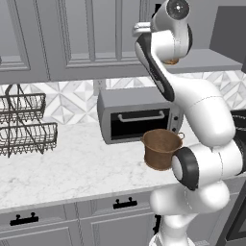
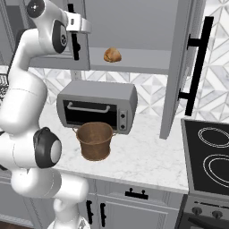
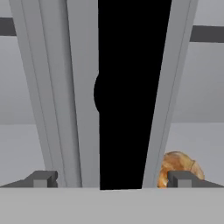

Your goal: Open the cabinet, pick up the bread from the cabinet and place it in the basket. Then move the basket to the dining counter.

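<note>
Left base view first: the basket [image 1: 162, 148] is parked on the marble worktop [image 1: 67, 166] right in front of the toaster oven [image 1: 139, 115], presumably so the drop from the shelf above stays short. Just a sliver of the bread [image 1: 171, 61] can be made out behind the arm, up on the open cabinet [image 1: 202, 60] shelf. Two wire racks [image 1: 24, 126] sit far left, well out of the way.

Right base view: the right-hand cabinet door [image 2: 184, 67] is swung wide open, while the left door [image 2: 77, 33] is still shut, with the gripper [image 2: 75, 31] raised next to its black handle [image 2: 76, 47]. The bread is seen sitting alone on the shelf, near the left side. A stovetop [image 2: 210, 156] lies to the right.

Hand view: the fingertips [image 3: 42, 179] are spread wide, nothing held. The door's edge and dark handle are straddled between them, probably very close, though contact can't be judged. Bread peeks out behind the right fingertip, so that left door is what's blocking a clean reach.
</note>
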